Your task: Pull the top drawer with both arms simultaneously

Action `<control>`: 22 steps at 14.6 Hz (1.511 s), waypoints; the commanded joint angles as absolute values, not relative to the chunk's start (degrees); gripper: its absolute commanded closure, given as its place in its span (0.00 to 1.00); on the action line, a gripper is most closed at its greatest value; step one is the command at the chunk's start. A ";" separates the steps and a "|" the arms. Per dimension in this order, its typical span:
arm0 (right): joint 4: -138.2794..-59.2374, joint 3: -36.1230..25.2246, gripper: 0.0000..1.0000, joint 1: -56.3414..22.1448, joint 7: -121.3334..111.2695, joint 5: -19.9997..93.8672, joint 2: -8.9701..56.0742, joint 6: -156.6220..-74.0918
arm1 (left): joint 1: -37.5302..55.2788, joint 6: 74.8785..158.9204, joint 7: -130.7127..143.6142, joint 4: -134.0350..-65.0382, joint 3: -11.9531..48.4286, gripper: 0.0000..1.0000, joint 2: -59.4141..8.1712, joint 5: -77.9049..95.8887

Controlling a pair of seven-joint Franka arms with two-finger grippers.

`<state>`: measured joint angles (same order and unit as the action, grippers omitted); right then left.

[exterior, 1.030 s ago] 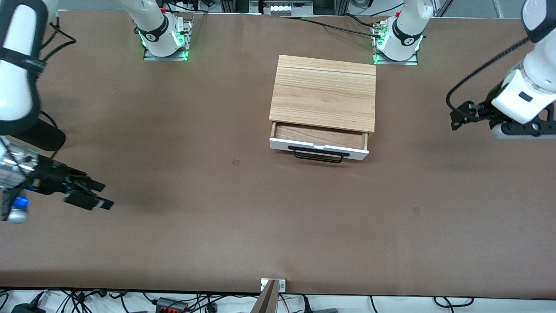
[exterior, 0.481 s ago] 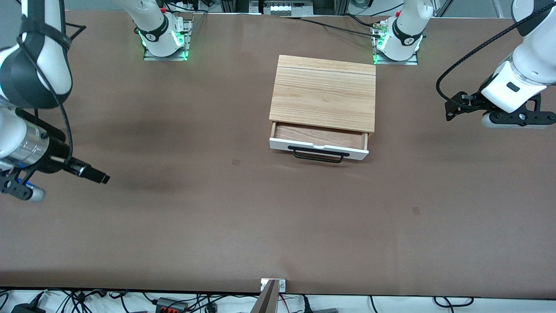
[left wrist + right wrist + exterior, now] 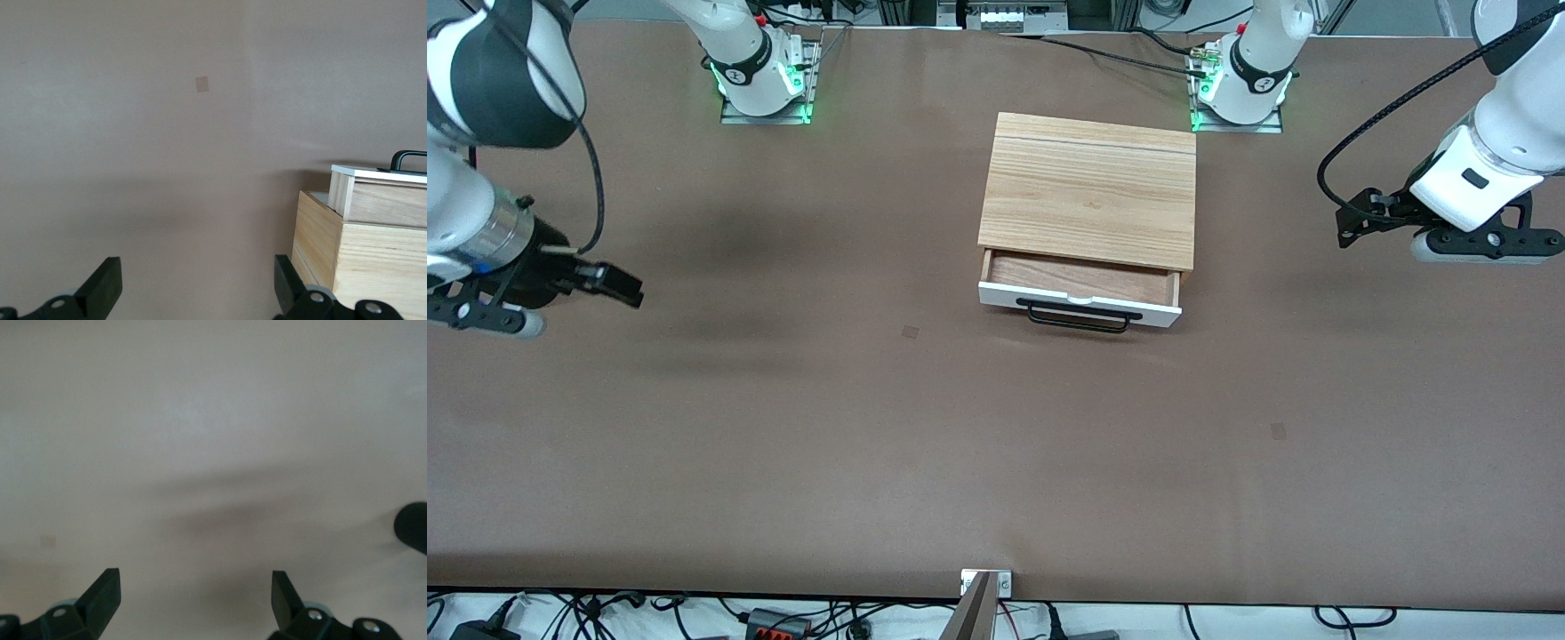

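The wide shallow top drawer with the white front panel and the long black bar handle (image 3: 1083, 302) stands partly out of the light wood-grain cabinet (image 3: 1089, 188), near the middle of the brown counter (image 3: 960, 444), and its reddish-brown wood floor shows as a strip under the cabinet top; it has not moved in the last second. What has changed is the arms. The right arm's small black two-finger hand (image 3: 615, 284) was lower in the front view a second ago and has risen toward 12 o'clock; it is now over bare counter at about 9 o'clock from the drawer, well apart from it, with its fingers (image 3: 100, 593) spread wide and nothing between them. The left arm's black hand (image 3: 1356, 225) has also shifted a little and has been almost quiet for the last half second; it is over the counter at about 3 o'clock from the cabinet, well apart, fingers (image 3: 103, 287) wide and empty, and its wrist view looks at the side of the drawer. I judge that the pull is already done and both arms are retreating, or that a further pull would need a new approach to the handle.
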<state>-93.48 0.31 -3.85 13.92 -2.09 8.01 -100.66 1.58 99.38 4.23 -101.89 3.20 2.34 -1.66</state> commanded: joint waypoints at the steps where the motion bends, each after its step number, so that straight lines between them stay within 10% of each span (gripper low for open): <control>1: -98.88 2.55 0.00 -1.67 16.35 -3.25 2.11 -98.97 | 1.23 98.53 3.16 -100.55 3.25 0.00 1.58 -0.79; 22: -92.72 -0.88 0.00 -0.53 -9.69 1.22 3.43 -93.43 | 1.67 96.94 3.60 -100.28 3.34 0.00 1.58 -0.35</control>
